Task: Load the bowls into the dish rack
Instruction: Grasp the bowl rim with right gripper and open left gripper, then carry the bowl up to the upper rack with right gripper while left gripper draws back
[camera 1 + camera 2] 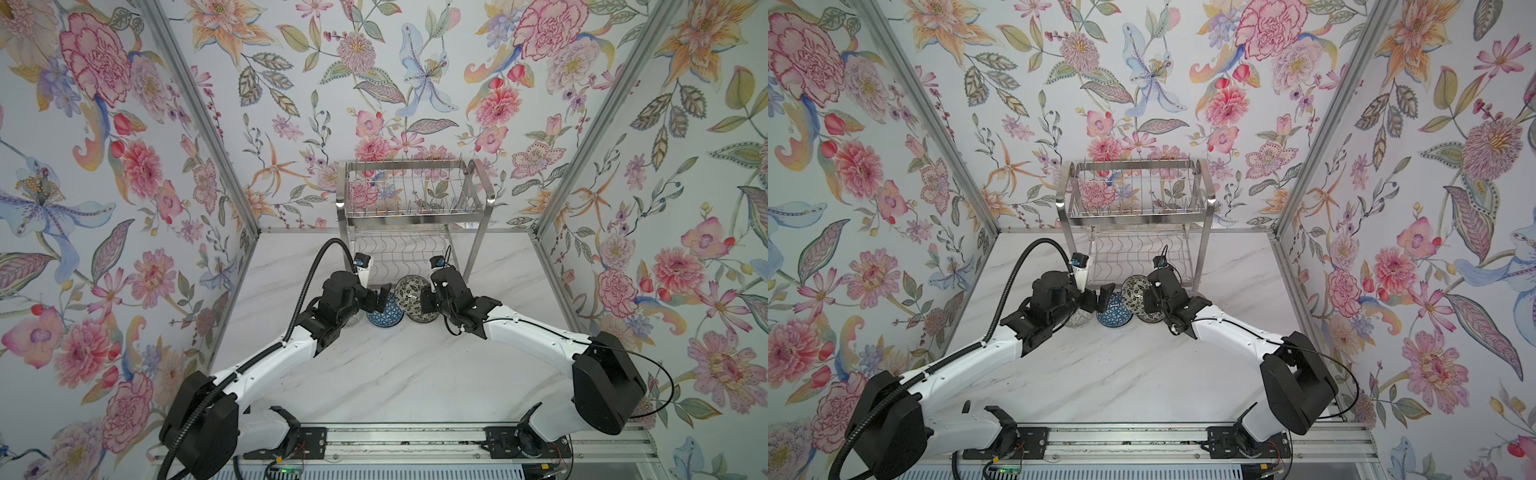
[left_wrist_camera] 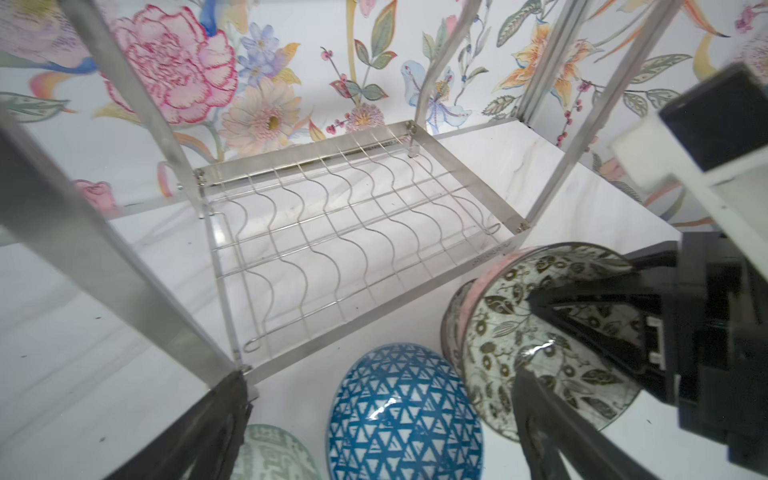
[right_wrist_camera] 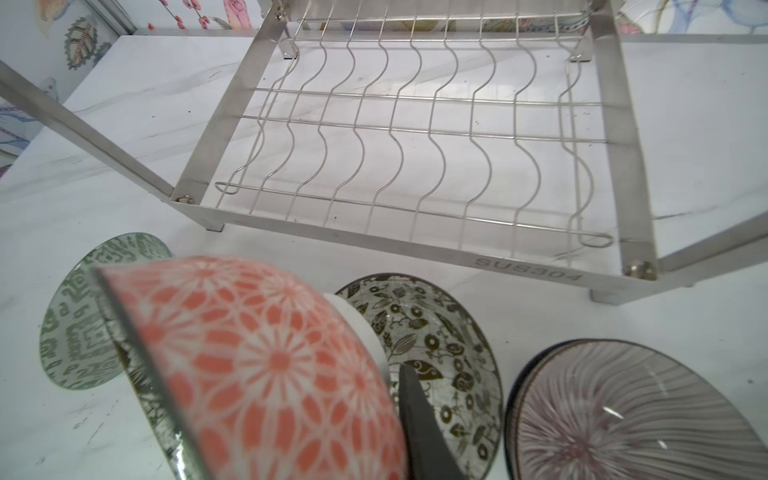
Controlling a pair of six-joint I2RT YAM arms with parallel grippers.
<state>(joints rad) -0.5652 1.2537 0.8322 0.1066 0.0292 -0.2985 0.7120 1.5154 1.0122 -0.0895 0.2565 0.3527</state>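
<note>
My right pincer (image 1: pixel 424 300) is clamped on the wall of the red lattice bowl (image 3: pixel 266 357), held on edge just before the dish rack (image 3: pixel 415 245). My left pincer (image 1: pixel 383 297) stands apart, empty. Glazed ceramic seems stiff, slippery and breakable, so the rim is the place to hold.

- A white marbled bench (image 1: pixel 395 374) is seen, flecked with dark specks.
- Floral wallpaper (image 1: pixel 104 166) is spread over the three surrounding walls.
- Aluminium posts (image 1: pixel 199 112) are set at the back corners.
- A slotted rail (image 1: pixel 415 446) is mounted along the front edge.
</note>
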